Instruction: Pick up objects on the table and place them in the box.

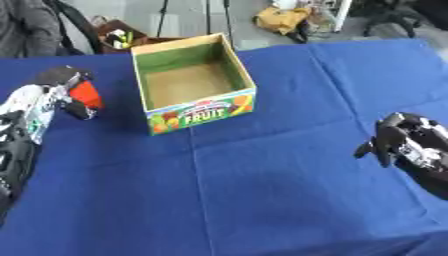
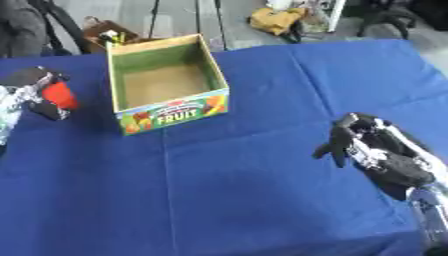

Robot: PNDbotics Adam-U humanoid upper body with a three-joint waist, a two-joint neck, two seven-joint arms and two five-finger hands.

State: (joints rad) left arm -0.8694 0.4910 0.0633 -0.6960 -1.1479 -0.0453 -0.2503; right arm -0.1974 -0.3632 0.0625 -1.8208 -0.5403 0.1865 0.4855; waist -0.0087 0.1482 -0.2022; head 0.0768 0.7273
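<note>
An open cardboard box point(image 1: 234, 65) with a green inner wall and a "FRUIT" label stands at the back middle of the blue table; I see nothing inside it. A red-orange object point(image 1: 86, 94) sits in my left hand point(image 1: 63, 85), whose fingers curl round it, to the left of the box. My right hand point(image 2: 363, 142) hovers over the right side of the table with curled fingers and holds nothing.
The blue tablecloth point(image 1: 262, 190) covers the whole table. Beyond the far edge are a brown bag point(image 1: 118, 37), tripod legs, a yellow bundle point(image 1: 280, 20) on the floor, and a seated person at the top left.
</note>
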